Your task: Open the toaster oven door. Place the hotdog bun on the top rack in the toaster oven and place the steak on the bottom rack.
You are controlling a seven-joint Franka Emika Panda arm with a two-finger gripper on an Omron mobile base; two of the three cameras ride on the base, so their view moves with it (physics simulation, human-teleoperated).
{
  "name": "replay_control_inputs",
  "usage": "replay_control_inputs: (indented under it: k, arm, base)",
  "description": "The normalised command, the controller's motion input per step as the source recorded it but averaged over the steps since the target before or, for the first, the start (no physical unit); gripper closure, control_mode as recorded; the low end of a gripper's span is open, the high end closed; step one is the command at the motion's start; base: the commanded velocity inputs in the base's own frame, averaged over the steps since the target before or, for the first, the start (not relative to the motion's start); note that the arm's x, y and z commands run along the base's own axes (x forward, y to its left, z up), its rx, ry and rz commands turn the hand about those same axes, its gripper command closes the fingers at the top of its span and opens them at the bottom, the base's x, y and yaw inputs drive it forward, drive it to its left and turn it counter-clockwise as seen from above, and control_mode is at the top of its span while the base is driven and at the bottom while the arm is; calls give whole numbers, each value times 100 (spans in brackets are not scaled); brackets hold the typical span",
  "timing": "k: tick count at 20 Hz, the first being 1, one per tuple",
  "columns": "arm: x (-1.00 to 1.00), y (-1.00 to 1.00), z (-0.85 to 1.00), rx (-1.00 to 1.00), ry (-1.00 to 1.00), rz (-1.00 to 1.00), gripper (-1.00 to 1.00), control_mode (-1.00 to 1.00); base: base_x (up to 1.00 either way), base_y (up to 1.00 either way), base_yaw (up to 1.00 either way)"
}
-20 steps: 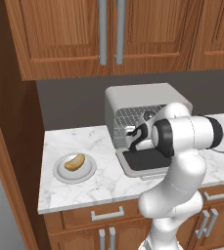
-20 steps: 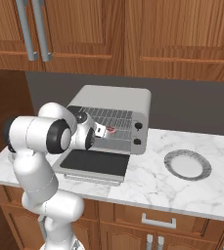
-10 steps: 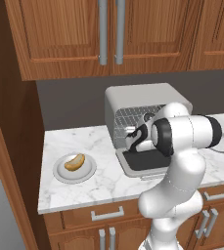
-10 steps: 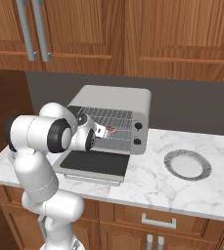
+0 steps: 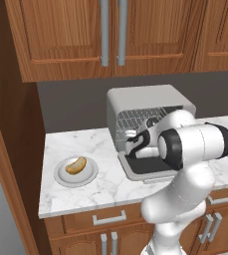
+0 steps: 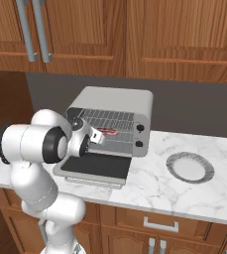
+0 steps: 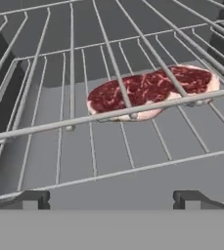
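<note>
Wooden cabinets (image 5: 110, 35) hang above a marble surface (image 5: 85, 191) that carries the toaster oven (image 6: 112, 121). Its toaster oven door (image 6: 96, 166) lies folded down flat in front of the opening, dark glass facing up. Inside, the top rack (image 7: 133, 44) and the bottom rack (image 7: 108, 156) both show as silver wire grids. The steak (image 7: 150, 90) lies flat on the bottom rack, seen through the wires of the top rack in the hand view, and shows as a red patch inside the oven in the right base view. The white arm reaches in from the front, and the hand (image 7: 108, 200) sits at the oven mouth with its jaws spread wide and nothing between them, well apart from the steak. A plate (image 5: 61, 175) to the oven's left holds the hotdog bun (image 5: 75, 165). Another plate (image 6: 190, 167) sits on the surface to the oven's right.
</note>
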Motion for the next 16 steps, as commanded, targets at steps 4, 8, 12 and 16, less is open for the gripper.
replay_control_inputs:
  k: [4,8,12,16]
  arm:
    - [-33,-11,38,6,0,0,-100,-100]
    - [-32,-22,38,5,2,0,-100,-100]
    - [-30,-26,31,3,4,0,-100,-100]
    - [-17,-27,38,4,7,0,-100,-100]
  base:
    - [0,0,0]
    - [0,0,0]
    - [0,0,0]
    - [0,0,0]
